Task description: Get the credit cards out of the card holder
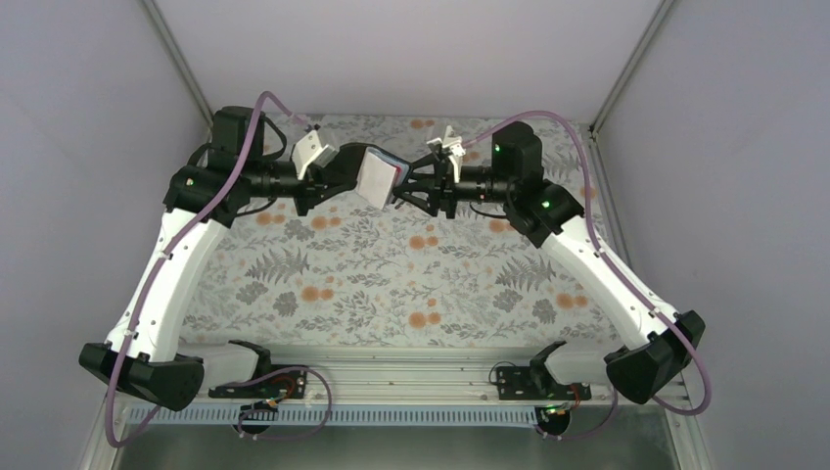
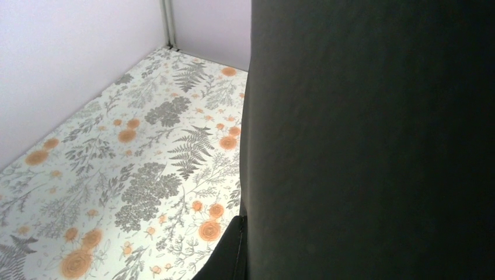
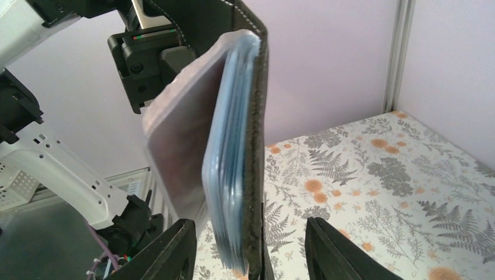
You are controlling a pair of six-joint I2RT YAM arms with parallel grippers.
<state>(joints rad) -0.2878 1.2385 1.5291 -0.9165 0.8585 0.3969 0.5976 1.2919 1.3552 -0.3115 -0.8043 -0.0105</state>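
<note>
The card holder (image 1: 377,176) hangs in the air over the back of the table, with my left gripper (image 1: 352,176) shut on its left side. In the left wrist view its black outer face (image 2: 373,140) fills the right half, with one black finger (image 2: 225,259) against it. The right wrist sees the card holder (image 3: 257,146) edge-on: black cover, light blue inner layers (image 3: 233,186) and a pale flap (image 3: 181,134). My right gripper (image 3: 251,256) is open, its fingers either side of the holder's lower edge without touching it. The credit cards are hidden.
The floral tablecloth (image 1: 411,284) lies below both arms. Grey walls close in the back and sides, with metal posts at the back corners (image 3: 397,58). The left arm's white links (image 3: 64,175) show behind the holder.
</note>
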